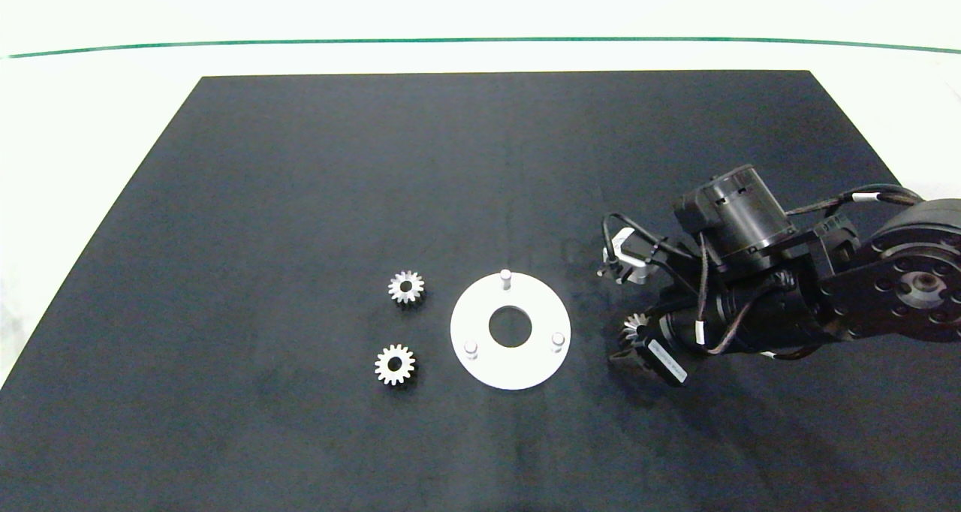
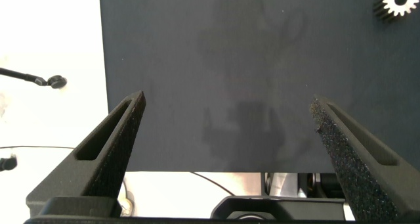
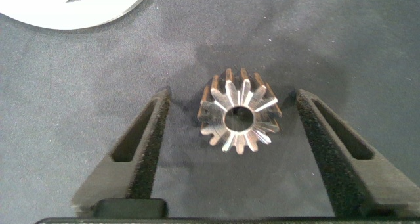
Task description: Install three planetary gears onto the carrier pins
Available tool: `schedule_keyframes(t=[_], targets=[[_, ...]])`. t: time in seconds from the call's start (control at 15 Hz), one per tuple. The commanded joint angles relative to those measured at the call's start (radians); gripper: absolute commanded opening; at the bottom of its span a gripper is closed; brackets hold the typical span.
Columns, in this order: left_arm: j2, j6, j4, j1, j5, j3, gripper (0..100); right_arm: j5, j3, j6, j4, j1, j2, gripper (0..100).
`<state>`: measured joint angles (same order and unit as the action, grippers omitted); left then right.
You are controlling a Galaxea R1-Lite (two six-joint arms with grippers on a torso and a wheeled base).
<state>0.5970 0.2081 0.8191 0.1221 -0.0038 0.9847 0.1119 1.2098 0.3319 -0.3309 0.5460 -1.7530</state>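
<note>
Your right gripper sits low over the black mat, just right of the flat white round disc, fingers spread apart with nothing clamped. Between them, apart from both pads, lies one small silvery toothed metal gear, flat on the mat, centre hole facing up, so its axis runs vertical and the fingers straddle it across the teeth. That is the relation to watch: the gear is centred in the gap, and closing should catch it by opposite tooth tips. The disc's three short white pins are all bare; the nearest pin is the one on the gripper's side. Two more silvery gears, the far one and the near one, lie left of the disc, well apart from this arm. Your left gripper is out of the head view, fingers wide apart, empty, over the mat's edge with a gear off at a corner of its view.
</note>
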Motion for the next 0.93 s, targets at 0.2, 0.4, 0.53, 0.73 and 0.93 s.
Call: schedule_keyframes(t=[0.2,0.4,0.53,0.73,0.93], targets=[[0.000,0.001,0.005,0.001,-0.001,0.000,100,0.000,0.001,0.004,-0.002,-0.001,-0.003,66],[0.000,0.001,0.005,0.001,0.001,0.000,100,0.000,0.007,0.004,-0.002,-0.001,-0.002,60],[0.000,0.001,0.005,0.001,-0.001,0.000,100,0.000,0.007,0.004,-0.004,-0.001,-0.002,55],[-0.002,0.001,0.005,0.001,-0.001,0.000,100,0.000,0.007,0.004,-0.007,-0.001,0.000,49],[-0.011,0.001,0.006,0.001,0.001,0.000,100,0.002,0.002,0.007,-0.010,-0.001,0.003,43]])
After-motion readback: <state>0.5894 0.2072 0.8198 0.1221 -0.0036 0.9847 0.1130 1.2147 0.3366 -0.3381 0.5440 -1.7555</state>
